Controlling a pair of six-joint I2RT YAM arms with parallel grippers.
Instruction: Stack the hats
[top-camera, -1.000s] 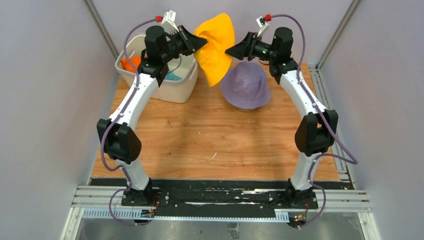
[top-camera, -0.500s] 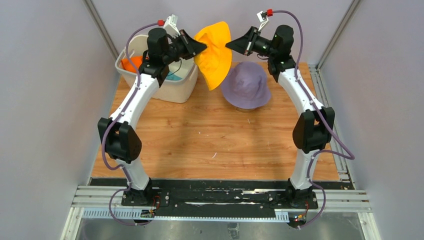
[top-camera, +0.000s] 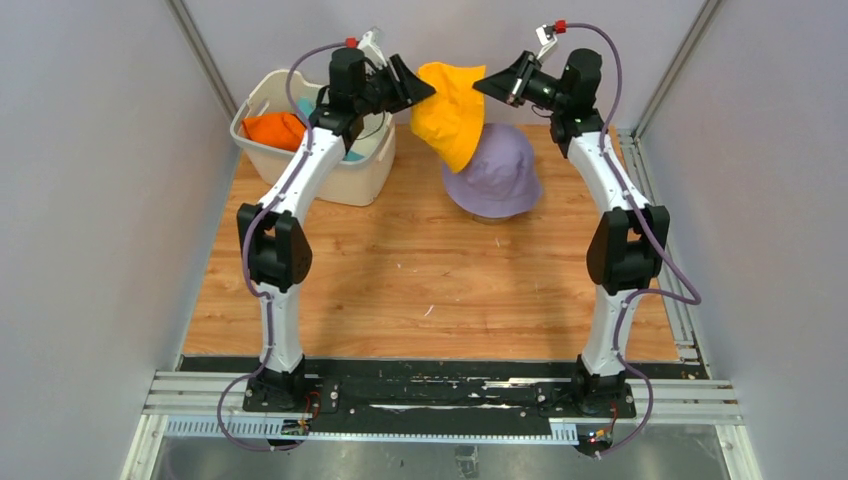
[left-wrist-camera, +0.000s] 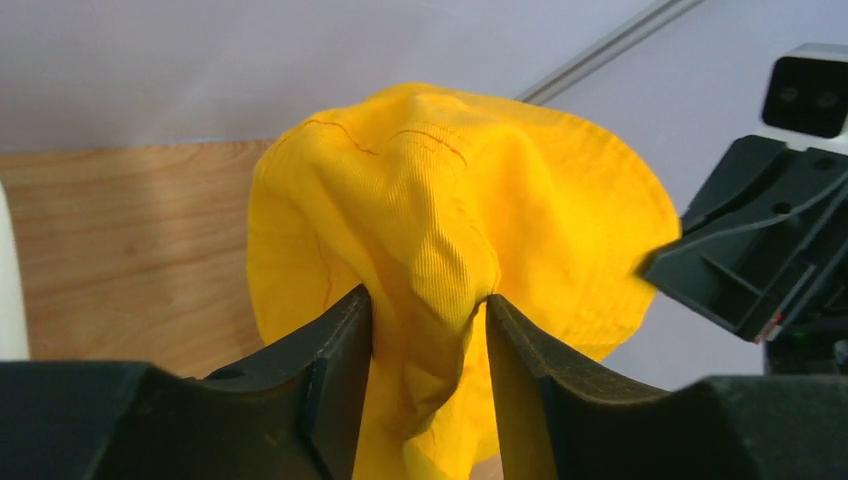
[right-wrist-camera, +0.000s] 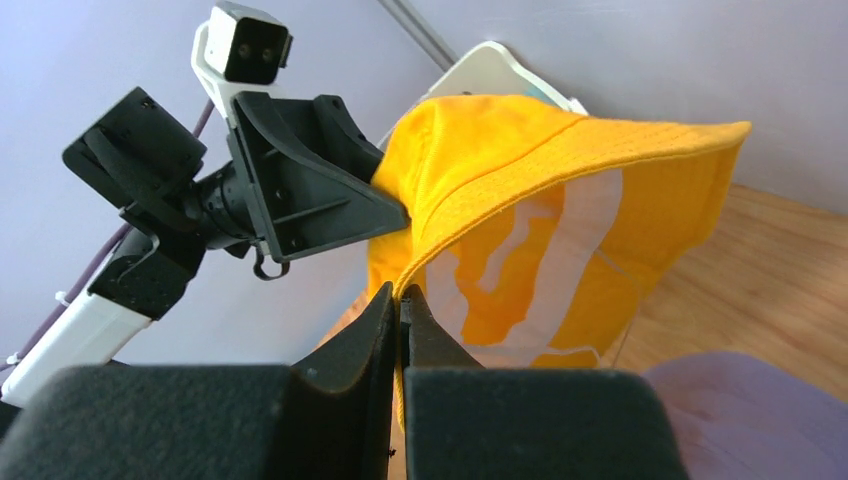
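Fabric of the yellow hat (top-camera: 451, 110) hangs crumpled between the two sets of fingers, above the lavender hat (top-camera: 494, 172) on the bench (top-camera: 420, 270). The right fingers (right-wrist-camera: 400, 310) are pinched together on its stitched brim edge, its pale lining showing beyond them. The left fingers (left-wrist-camera: 428, 330) stand partly apart with a ribbed fold bunched between them.

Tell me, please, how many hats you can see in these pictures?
4. The yellow hat hangs between both grippers, the lavender hat sits on the table, and the orange hat and a teal one lie in the white basket. More may be hidden there.
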